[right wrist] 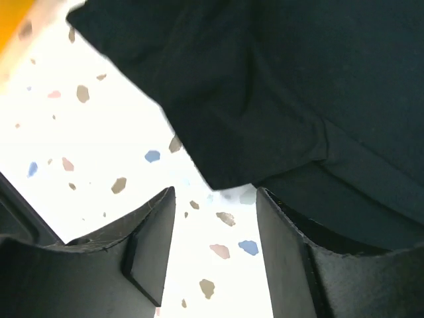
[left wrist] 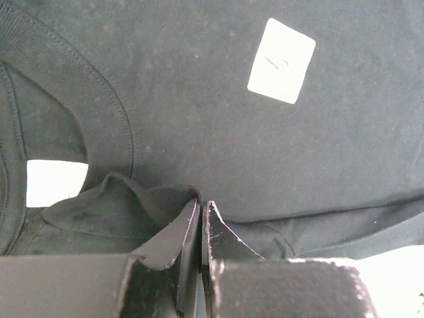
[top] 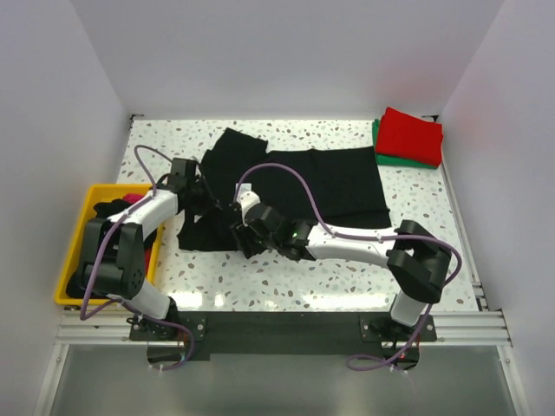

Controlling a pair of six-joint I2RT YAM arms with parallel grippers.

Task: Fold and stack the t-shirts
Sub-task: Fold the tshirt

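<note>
A black t-shirt lies spread across the middle of the table, its left part bunched up. In the left wrist view its white neck label shows beside the collar. My left gripper is shut on a raised fold of that cloth near the collar, at the shirt's left side. My right gripper stands open over bare table at the shirt's near-left corner. The black hem lies just beyond its fingertips and nothing is between them. A folded red t-shirt rests on a green one at the back right.
A yellow bin sits at the table's left edge beside the left arm, with black and pink cloth in it. White walls close in the table on three sides. The speckled tabletop shows in front of the black shirt.
</note>
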